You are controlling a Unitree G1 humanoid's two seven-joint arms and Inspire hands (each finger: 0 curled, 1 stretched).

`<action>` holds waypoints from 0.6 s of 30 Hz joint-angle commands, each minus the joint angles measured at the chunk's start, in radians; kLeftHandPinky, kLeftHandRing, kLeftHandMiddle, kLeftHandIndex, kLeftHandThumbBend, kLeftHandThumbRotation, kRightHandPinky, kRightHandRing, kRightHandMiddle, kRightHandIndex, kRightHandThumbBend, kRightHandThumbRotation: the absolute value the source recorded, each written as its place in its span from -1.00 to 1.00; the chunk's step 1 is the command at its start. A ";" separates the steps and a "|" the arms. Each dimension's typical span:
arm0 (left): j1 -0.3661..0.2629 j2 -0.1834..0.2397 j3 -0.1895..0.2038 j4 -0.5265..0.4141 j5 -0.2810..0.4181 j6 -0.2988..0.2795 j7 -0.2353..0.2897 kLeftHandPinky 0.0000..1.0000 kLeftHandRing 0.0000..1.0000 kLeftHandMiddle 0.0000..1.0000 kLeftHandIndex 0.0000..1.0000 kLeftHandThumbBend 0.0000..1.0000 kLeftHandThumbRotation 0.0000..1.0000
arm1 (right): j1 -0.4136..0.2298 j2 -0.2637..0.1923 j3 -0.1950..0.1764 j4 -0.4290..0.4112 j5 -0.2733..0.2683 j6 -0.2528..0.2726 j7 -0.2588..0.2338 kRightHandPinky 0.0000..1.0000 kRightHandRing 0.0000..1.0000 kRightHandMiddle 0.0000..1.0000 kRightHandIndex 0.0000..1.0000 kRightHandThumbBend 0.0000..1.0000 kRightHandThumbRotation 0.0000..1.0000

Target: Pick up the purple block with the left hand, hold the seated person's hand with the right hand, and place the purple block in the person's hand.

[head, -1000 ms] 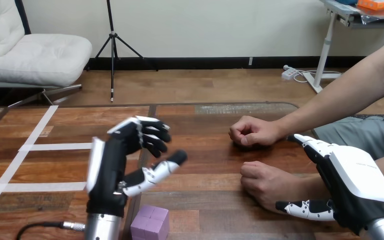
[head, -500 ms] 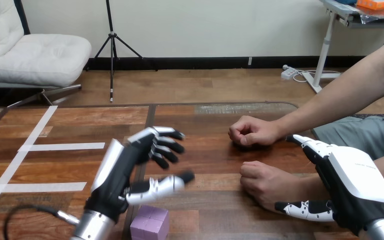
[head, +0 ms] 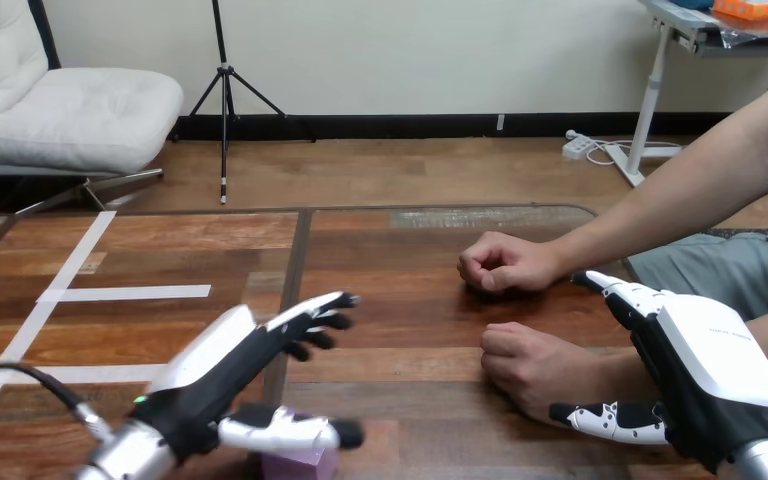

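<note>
L hand [head: 212, 375], fingers wide, over purple block [head: 300, 468] — R hand [head: 705, 365], fingers apart, by person's wrist [head: 600, 378]; contact unclear

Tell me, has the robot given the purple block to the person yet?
Not yet. Nothing looks finished. The left hand hovers open right over the purple block, which sits on the table. The right hand is at the wrist of the person's nearer hand, which is closed. Grabbing, lifting and handing over are left.
</note>
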 commanded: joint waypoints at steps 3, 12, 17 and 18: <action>0.009 0.113 0.021 -0.246 0.101 0.101 -0.037 0.97 1.00 1.00 0.97 0.98 0.26 | -0.035 0.010 0.001 -0.059 0.010 -0.005 -0.011 0.86 0.80 0.78 0.77 0.45 -0.55; 0.027 0.172 0.014 -0.306 0.102 0.150 -0.093 1.00 0.99 0.97 0.92 0.93 0.19 | -0.037 0.013 0.004 -0.057 0.013 -0.003 -0.010 0.88 0.80 0.78 0.77 0.42 -0.56; 0.033 0.190 0.012 -0.328 0.099 0.163 -0.109 1.00 0.96 0.92 0.88 0.94 0.19 | -0.037 0.014 0.006 -0.057 0.011 -0.002 -0.012 0.88 0.80 0.78 0.77 0.42 -0.57; 0.034 0.194 0.011 -0.331 0.098 0.165 -0.112 1.00 0.95 0.92 0.87 0.94 0.20 | -0.037 0.014 0.006 -0.056 0.011 -0.003 -0.013 0.88 0.80 0.78 0.77 0.41 -0.57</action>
